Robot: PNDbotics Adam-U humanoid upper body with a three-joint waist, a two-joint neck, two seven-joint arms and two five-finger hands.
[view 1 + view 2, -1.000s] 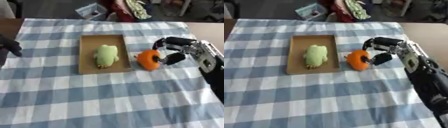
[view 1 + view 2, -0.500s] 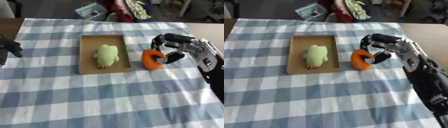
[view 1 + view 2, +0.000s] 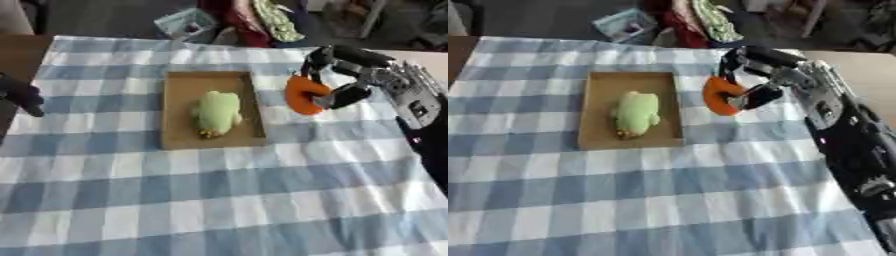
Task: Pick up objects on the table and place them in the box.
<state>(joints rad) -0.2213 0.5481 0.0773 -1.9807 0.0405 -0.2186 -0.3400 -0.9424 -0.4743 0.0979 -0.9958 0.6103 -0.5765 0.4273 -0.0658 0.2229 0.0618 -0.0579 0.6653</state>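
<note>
Left eye view: right hand [image 3: 350, 80] grips orange object [image 3: 302, 94] beside box [image 3: 179, 87] holding green toy [image 3: 216, 112].

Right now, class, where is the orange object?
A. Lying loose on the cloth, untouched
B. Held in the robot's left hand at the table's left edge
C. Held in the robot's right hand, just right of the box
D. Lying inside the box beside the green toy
C: the right hand has its fingers curled round the orange object, just right of the box, which holds only the green toy.
</note>
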